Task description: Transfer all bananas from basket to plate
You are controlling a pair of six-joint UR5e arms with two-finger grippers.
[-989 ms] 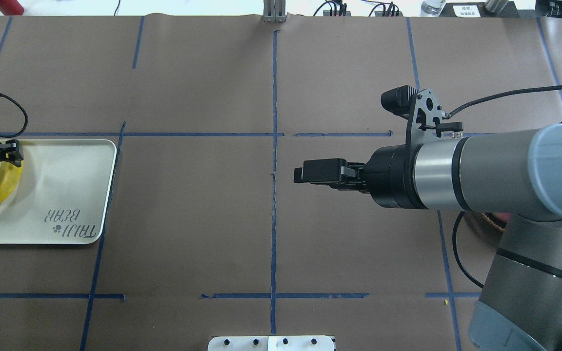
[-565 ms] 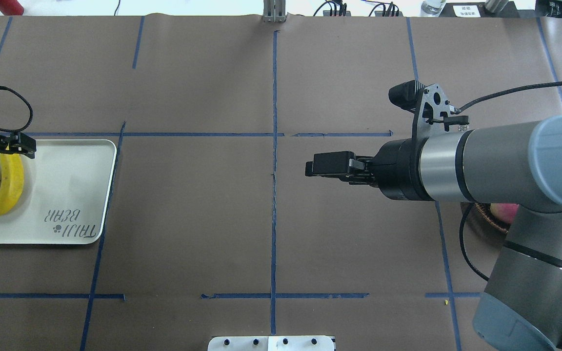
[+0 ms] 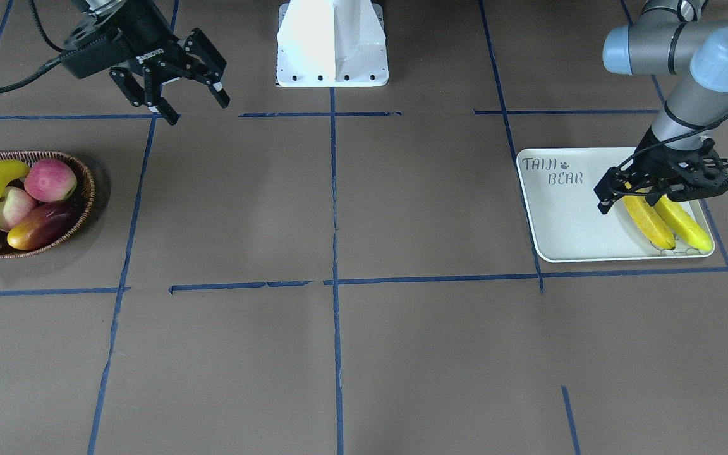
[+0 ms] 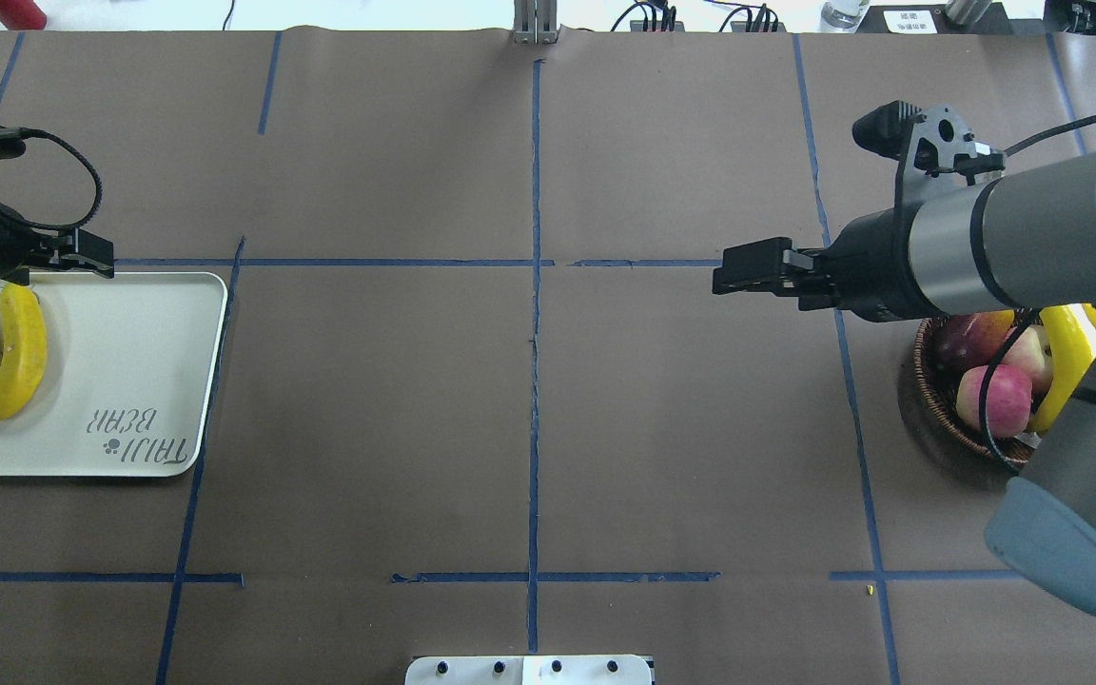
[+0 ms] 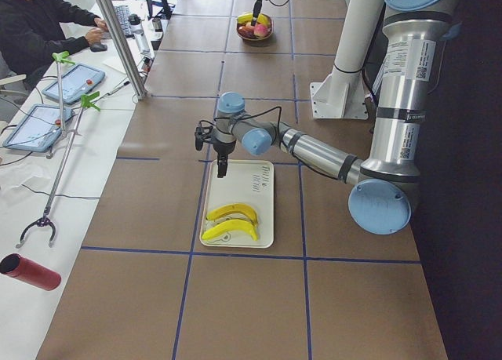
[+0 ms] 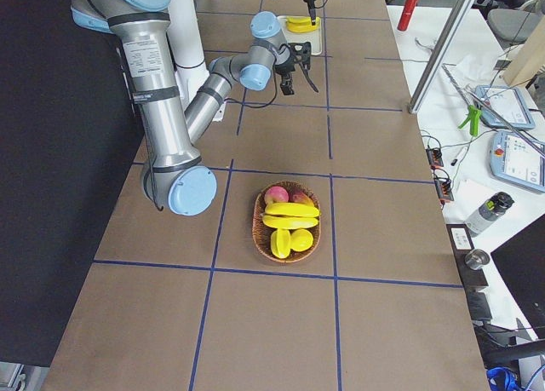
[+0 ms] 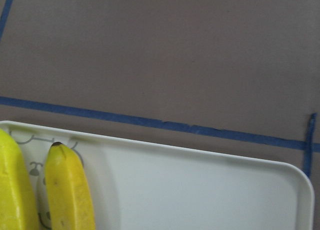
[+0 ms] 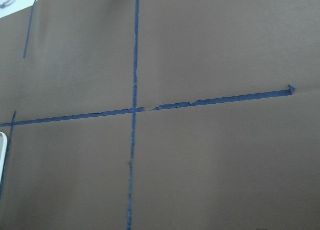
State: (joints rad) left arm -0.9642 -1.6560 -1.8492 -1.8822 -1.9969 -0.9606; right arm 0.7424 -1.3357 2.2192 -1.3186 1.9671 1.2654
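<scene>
Brown table (image 3: 402,347) bears plate (image 3: 560,208); left tool (image 3: 655,189), spread empty, partly hides two bananas (image 3: 651,224); right tool (image 3: 198,109) spread too.

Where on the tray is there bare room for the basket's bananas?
Bare: the tray, from the two bananas across to the TAIJI BEAR print and the rim beside it. Crowded: its outer end, where those bananas lie side by side.

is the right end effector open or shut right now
Open: the front-facing view shows the right end effector with its fingers spread wide apart and nothing held between them.
</scene>
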